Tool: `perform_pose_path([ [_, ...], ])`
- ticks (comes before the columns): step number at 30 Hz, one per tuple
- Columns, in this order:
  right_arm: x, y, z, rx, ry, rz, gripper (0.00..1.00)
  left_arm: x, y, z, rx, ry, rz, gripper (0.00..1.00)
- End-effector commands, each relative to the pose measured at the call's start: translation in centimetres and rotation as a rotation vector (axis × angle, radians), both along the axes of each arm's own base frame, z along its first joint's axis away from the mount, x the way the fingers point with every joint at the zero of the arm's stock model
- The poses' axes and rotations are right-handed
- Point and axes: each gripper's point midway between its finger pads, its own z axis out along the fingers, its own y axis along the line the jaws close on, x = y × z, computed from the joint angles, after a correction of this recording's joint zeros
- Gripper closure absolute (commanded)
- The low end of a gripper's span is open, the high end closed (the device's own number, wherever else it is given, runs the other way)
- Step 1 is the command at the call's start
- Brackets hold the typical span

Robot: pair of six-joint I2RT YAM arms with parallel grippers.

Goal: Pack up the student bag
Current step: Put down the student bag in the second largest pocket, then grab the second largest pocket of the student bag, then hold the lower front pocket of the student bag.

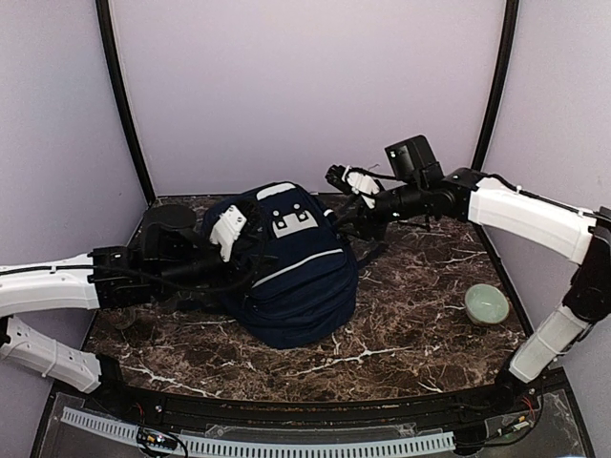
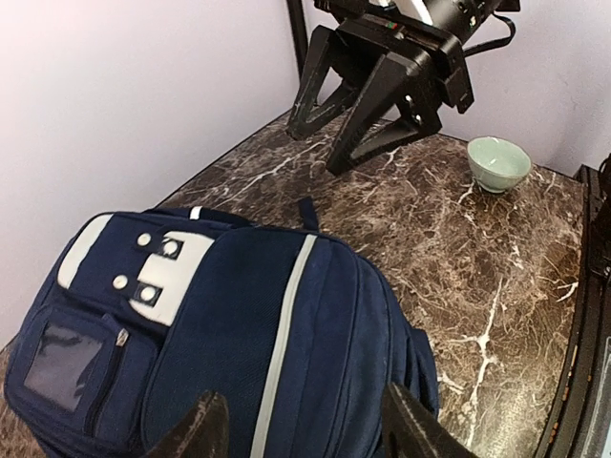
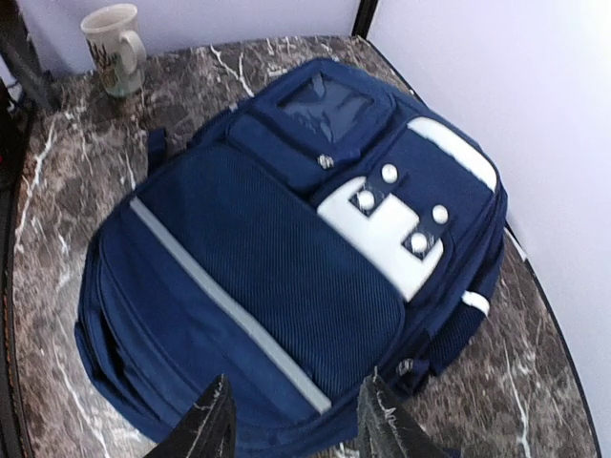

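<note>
The student bag (image 1: 296, 277) is a navy-blue backpack that lies front-up in the middle of the table, with a thin white stripe and a grey-white patch (image 1: 293, 223) near its top. My left gripper (image 1: 250, 256) hovers over the bag's left side, open and empty. In the left wrist view (image 2: 307, 429) its jaws stand wide apart above the bag (image 2: 239, 334). My right gripper (image 1: 346, 224) is at the bag's far right corner, open and empty. In the right wrist view (image 3: 296, 420) its jaws hang above the bag's (image 3: 286, 258) front pocket. The right gripper also shows in the left wrist view (image 2: 348, 124).
A pale green bowl (image 1: 487, 303) sits at the right of the marble table, and also shows in the left wrist view (image 2: 498, 162). A white mug (image 3: 115, 48) stands near the table's left side, beyond the bag. Walls and black corner posts close in the back and sides.
</note>
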Motion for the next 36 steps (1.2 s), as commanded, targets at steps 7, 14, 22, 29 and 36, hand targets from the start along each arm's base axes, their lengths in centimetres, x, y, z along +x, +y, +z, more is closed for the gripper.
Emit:
perform_pose_path([
  [7, -0.7, 10.7, -2.2, 0.074, 0.307, 0.210, 0.66, -2.4, 8.6, -7.5, 0.025, 0.179, 0.235, 0.46],
  [14, 0.4, 12.3, -8.4, 0.014, 0.438, 0.175, 0.72, -2.7, 9.1, -11.0, 0.076, 0.202, 0.237, 0.48],
  [22, 1.9, 12.2, -14.2, -0.070, 0.562, 0.089, 0.74, -1.3, 8.5, -14.8, 0.181, 0.288, 0.248, 0.48],
  [29, 2.7, 11.5, -18.4, -0.136, 0.627, 0.057, 0.74, 0.4, 8.6, -16.5, 0.200, 0.314, 0.280, 0.49],
  [36, 1.8, 11.6, -18.9, -0.118, 0.681, 0.083, 0.74, 1.7, 8.2, -16.8, 0.205, 0.303, 0.280, 0.54],
])
